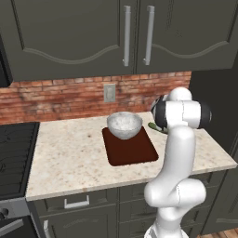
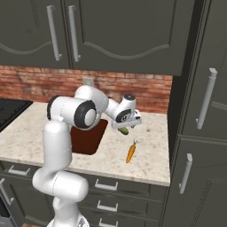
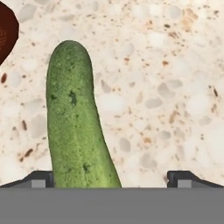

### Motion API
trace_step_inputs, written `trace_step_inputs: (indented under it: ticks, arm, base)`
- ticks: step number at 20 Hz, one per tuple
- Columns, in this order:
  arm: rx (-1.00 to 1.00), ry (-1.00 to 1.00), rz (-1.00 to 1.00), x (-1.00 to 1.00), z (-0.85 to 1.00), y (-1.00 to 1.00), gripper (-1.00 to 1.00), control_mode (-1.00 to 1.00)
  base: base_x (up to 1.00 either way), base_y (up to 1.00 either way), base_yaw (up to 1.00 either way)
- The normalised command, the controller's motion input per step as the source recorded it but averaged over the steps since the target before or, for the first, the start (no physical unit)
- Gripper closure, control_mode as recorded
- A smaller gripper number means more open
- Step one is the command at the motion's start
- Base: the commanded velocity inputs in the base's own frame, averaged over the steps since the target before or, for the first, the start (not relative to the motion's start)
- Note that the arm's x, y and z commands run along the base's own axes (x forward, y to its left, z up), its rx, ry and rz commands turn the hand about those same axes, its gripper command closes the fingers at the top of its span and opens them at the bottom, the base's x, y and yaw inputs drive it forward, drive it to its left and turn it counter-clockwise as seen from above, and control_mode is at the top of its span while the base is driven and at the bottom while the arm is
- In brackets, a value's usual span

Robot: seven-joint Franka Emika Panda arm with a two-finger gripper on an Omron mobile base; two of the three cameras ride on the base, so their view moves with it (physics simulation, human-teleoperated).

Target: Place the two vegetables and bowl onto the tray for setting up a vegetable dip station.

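Fingers spread wide and gripping nothing, the gripper [image 3: 112, 178] hangs over the cucumber [image 3: 75, 118] at lower left of the hand view. The bowl [image 1: 124, 124] sits on the tray [image 1: 132, 151] at centre frame; the carrot [image 2: 130, 152] lies right of centre on the counter [image 1: 69, 158].

The bowl [image 1: 124, 124] sits on the far end of the tray [image 1: 131, 149], which lies on the counter [image 1: 69, 158]. Right of the tray lies the cucumber [image 3: 74, 122], with the carrot [image 2: 130, 152] nearer the front edge.
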Motion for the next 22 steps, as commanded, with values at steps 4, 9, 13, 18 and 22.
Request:
trace_step_inputs:
  ticks: [4, 9, 13, 18, 22]
  arm:
    - [0.05, 0.05, 0.05, 0.05, -0.29, 0.01, -1.0, -1.0]
    - [0.05, 0.07, 0.02, 0.0, -0.36, 0.15, 1.0, -1.0]
    - [0.02, 0.06, 0.01, 0.0, -0.25, 0.15, 1.0, -1.0]
    - [0.0, 0.02, 0.0, 0.02, -0.06, 0.04, 1.0, -1.0]
    - [0.0, -0.02, 0.0, -0.21, 0.1, 0.0, 1.0, -1.0]
  base:
    - [0.0, 0.0, 0.0]
    - [0.0, 0.0, 0.0]
    - [0.0, 0.0, 0.0]
    - [0.0, 0.0, 0.0]
    - [0.0, 0.0, 0.0]
